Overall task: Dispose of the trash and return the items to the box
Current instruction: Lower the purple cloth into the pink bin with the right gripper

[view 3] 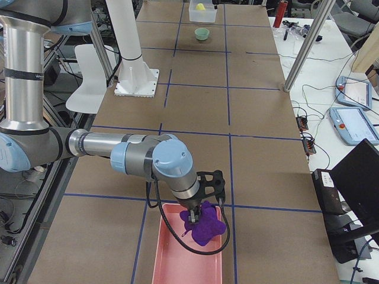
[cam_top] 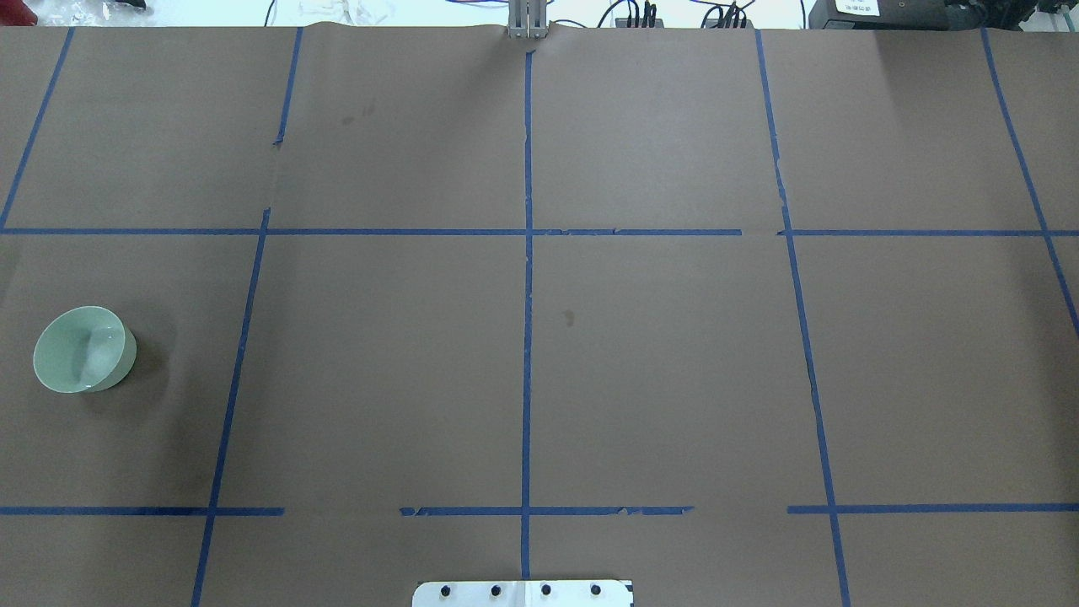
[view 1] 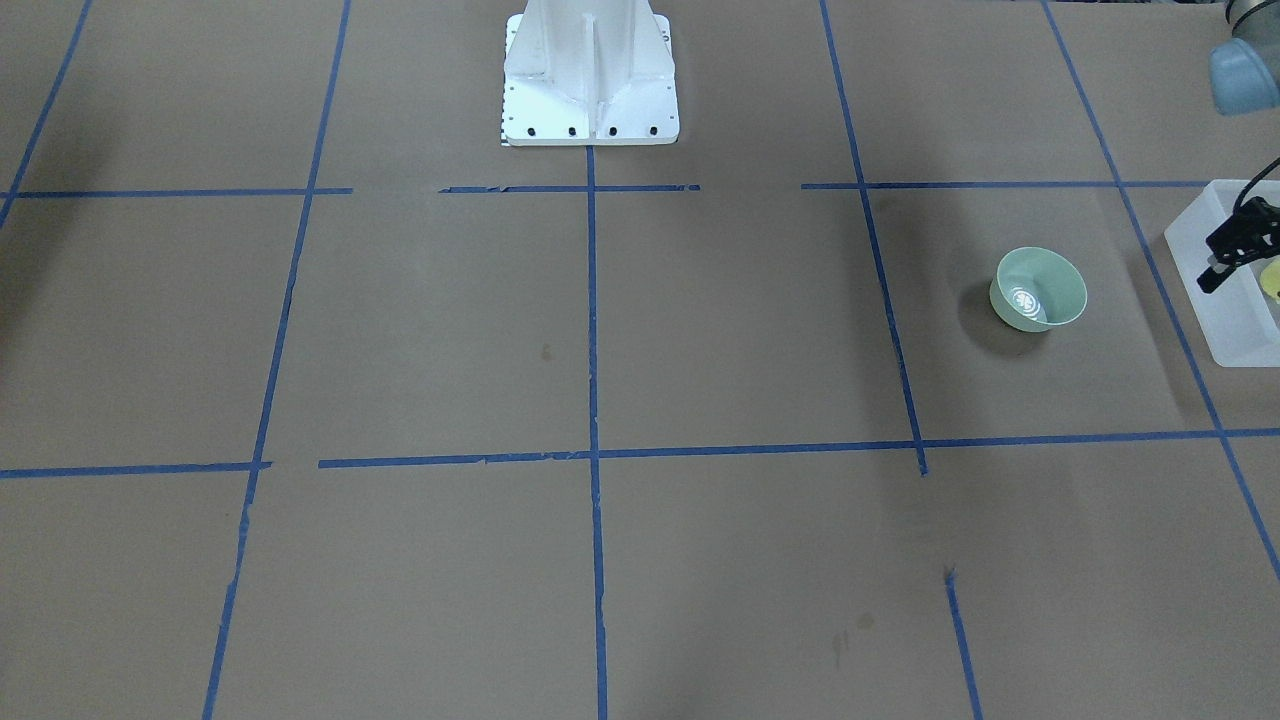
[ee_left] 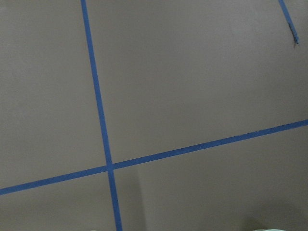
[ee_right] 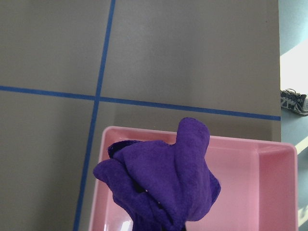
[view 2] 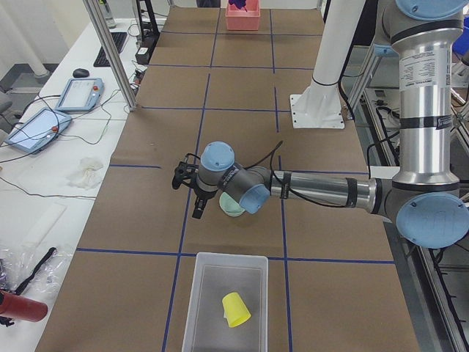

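Looks onto a table (cam_top: 657, 354) papered brown and gridded with blue tape (cam_top: 528, 337), a white pedestal base (view 1: 590, 90) bolted at the robot's edge and a white bench (view 2: 29, 165) with tablets (view 2: 79, 94) alongside; finds the bowl (view 1: 1040, 290) upright near the robot's left end, close to the box (view 2: 192, 308), and the cup (view 2: 235, 309) tilted inside that box. Catches the left gripper (view 1: 1225, 262) hanging near both, cut off at the front view's edge, so cannot tell whether spread or closed. Finds the right gripper (view 3: 195, 218) over a pink tray (view 3: 172, 254), clenched on a purple cloth (ee_right: 163, 183) hiding its fingers.
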`<state>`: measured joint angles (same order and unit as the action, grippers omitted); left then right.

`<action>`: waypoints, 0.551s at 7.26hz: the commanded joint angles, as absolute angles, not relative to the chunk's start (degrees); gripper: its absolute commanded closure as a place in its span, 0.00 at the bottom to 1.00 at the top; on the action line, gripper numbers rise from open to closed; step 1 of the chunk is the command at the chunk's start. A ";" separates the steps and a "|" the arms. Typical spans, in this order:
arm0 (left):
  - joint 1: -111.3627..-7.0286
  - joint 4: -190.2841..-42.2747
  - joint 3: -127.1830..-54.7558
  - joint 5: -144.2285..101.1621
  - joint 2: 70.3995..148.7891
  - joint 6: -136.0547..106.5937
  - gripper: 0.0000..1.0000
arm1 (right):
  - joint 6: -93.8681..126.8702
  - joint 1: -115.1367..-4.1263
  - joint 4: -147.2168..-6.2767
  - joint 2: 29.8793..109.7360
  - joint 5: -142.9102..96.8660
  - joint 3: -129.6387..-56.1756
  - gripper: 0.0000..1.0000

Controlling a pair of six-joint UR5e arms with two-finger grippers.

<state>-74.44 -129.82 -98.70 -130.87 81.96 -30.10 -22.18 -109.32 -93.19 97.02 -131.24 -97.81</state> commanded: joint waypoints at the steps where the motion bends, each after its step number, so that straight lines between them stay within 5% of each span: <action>1: -71.89 -136.05 -97.82 -129.73 79.19 -34.19 0.00 | -27.59 -109.42 -92.12 95.54 -130.08 -89.68 1.00; 3: -68.84 -136.75 -97.73 -127.12 78.14 -34.89 0.00 | -26.81 -109.42 -83.28 95.71 -130.17 -83.26 1.00; 4: -65.86 -139.63 -97.56 -126.31 77.79 -40.03 0.00 | -26.55 -109.34 -82.19 95.54 -130.17 -82.97 0.73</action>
